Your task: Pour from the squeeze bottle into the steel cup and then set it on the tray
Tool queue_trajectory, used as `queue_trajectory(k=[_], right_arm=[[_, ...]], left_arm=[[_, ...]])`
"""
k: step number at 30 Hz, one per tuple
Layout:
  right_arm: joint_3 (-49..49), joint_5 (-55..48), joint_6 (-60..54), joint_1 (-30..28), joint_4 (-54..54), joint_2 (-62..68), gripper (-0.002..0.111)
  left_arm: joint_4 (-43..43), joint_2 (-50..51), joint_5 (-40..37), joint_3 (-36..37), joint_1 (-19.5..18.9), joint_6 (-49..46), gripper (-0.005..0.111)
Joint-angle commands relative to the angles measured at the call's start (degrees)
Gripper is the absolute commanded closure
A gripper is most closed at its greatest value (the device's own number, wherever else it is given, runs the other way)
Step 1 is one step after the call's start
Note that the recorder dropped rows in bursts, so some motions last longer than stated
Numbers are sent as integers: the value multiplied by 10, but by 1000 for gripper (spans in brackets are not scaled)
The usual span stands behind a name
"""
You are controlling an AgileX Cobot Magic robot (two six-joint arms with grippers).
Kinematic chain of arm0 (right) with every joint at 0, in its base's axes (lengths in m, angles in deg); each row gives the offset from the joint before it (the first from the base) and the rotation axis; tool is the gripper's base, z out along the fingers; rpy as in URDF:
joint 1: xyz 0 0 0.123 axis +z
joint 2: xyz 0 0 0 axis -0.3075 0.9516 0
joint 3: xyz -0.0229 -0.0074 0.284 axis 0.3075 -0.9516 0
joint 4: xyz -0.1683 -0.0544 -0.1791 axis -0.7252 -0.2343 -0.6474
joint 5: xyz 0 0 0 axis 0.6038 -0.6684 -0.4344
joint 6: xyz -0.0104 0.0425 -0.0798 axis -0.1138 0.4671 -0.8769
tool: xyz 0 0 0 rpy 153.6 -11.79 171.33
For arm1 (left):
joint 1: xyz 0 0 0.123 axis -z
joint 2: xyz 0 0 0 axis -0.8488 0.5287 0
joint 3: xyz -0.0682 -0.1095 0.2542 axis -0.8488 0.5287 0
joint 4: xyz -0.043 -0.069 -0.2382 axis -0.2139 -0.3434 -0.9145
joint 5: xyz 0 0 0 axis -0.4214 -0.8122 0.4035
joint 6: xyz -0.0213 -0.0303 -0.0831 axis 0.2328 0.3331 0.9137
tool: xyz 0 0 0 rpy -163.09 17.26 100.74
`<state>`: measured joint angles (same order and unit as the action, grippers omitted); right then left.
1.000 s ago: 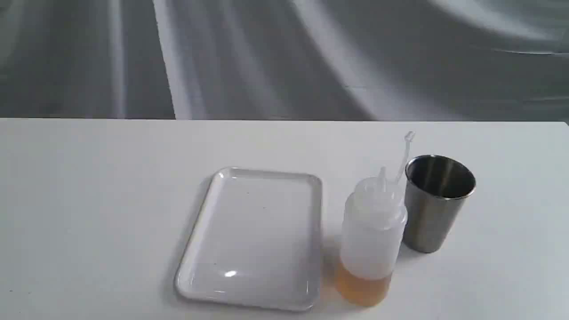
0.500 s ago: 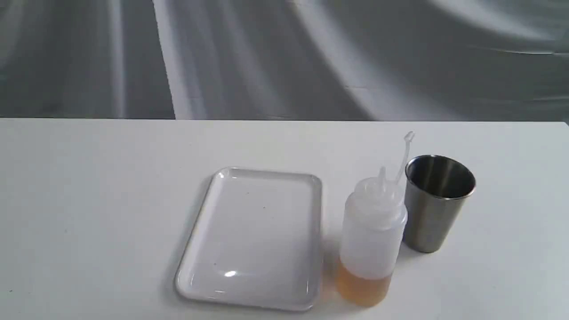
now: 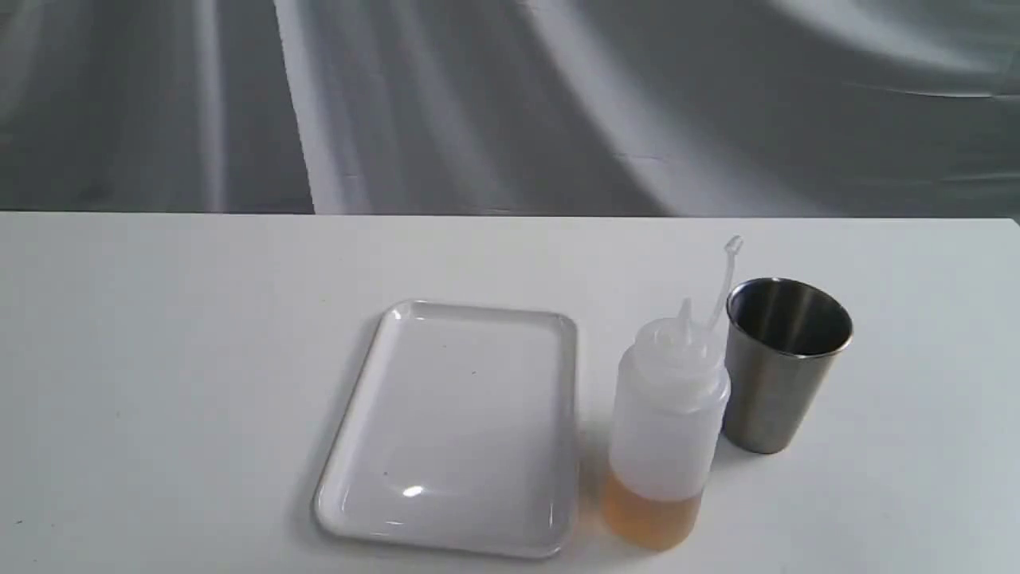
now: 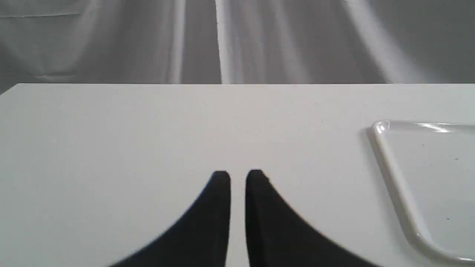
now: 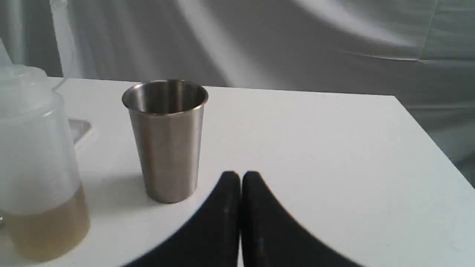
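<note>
The squeeze bottle (image 3: 665, 430) stands upright near the table's front edge, translucent white with amber liquid at its base and its cap strap sticking up. Just right of it and slightly behind stands the steel cup (image 3: 781, 363), upright. The white tray (image 3: 454, 426) lies flat to the bottle's left with nothing on it. Neither gripper appears in the exterior view. My left gripper (image 4: 237, 178) hovers over bare table, fingers nearly together, the tray (image 4: 404, 193) off to one side. My right gripper (image 5: 240, 177) is shut, holding nothing, close beside the cup (image 5: 166, 141) with the bottle (image 5: 37, 167) to the left.
The white table (image 3: 159, 359) ends at a back edge in front of a grey draped curtain (image 3: 510, 104). In the right wrist view the table's side edge (image 5: 426, 129) runs well to the right of the cup.
</note>
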<state>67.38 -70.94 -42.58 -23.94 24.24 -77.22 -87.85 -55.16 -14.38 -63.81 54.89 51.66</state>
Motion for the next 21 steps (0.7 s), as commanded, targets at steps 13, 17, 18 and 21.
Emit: queue_trajectory(k=[13,17,18,21], right_arm=[[-1,265,38,-4,318,-1,108],[-1,266,158,-4,327,-1,108],[-1,272,193,-4,326,-1,108],[-1,312,277,0,261,-1,108]], left_arm=[[0,-1,4,3,1,1,98],[0,-1,4,3,1,1,98],[0,-1,4,3,1,1,98],[0,-1,4,3,1,1,98]])
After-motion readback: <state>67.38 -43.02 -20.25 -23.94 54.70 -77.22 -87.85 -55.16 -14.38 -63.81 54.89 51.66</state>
